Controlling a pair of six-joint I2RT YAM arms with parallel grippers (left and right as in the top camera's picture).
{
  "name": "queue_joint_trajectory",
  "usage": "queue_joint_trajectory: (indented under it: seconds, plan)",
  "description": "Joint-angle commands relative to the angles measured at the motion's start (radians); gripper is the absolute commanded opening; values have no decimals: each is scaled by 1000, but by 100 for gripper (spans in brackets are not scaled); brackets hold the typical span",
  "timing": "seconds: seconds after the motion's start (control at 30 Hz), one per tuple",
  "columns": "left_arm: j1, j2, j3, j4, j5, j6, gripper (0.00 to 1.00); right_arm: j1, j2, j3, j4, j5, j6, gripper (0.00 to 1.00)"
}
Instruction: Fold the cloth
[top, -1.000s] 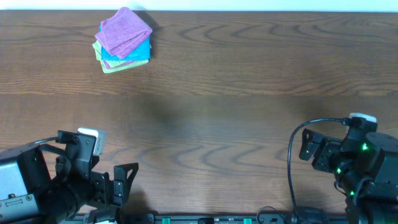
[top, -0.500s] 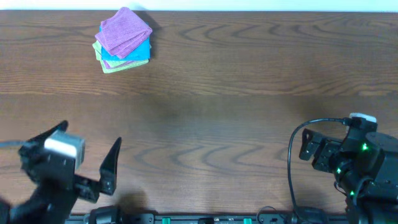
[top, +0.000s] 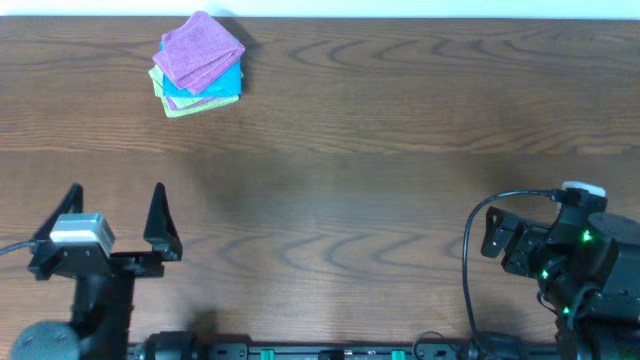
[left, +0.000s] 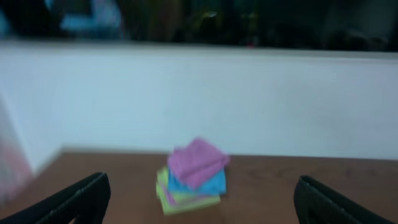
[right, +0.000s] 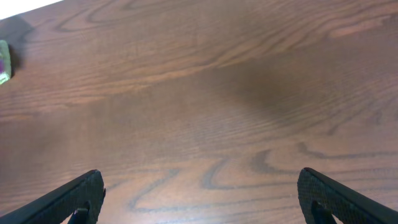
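Note:
The purple cloth (top: 200, 50) lies folded on top of a small stack at the table's far left. The left wrist view also shows the cloth (left: 198, 160), blurred and straight ahead in the distance. My left gripper (top: 115, 203) stands open near the front left edge, pointing toward the far side, well short of the stack. In its own view the left gripper (left: 200, 182) has both jaws wide apart and nothing between them. My right gripper (right: 199, 183) is open over bare wood. The right arm (top: 560, 250) sits at the front right.
Under the purple cloth lie a bright blue cloth (top: 225, 80) and a yellow-green cloth (top: 190, 106). A white wall (left: 249, 99) rises behind the table's far edge. A black cable (top: 470, 250) loops beside the right arm.
My left arm has swung up from a low pose at the front left corner and now points its open jaws toward the stack. The right arm and the cloths have not moved.

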Motion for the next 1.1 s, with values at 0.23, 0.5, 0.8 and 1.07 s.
queue_joint_trajectory:
  seconds: [0.23, 0.5, 0.8, 1.07]
  plan:
    - [-5, -216, -318, 76, -183, -365, 95, -1, -4, -2, 2, -4, 14, 99]
    - [-5, -330, -456, 79, -158, -164, 95, -1, -4, -2, 2, -4, 14, 99]
    - [-4, -329, -549, 74, -124, -23, 95, -1, -4, -2, 2, -4, 14, 99]
    - [-4, -329, -626, 128, -127, -23, 95, -1, -4, -2, 2, -4, 14, 99]
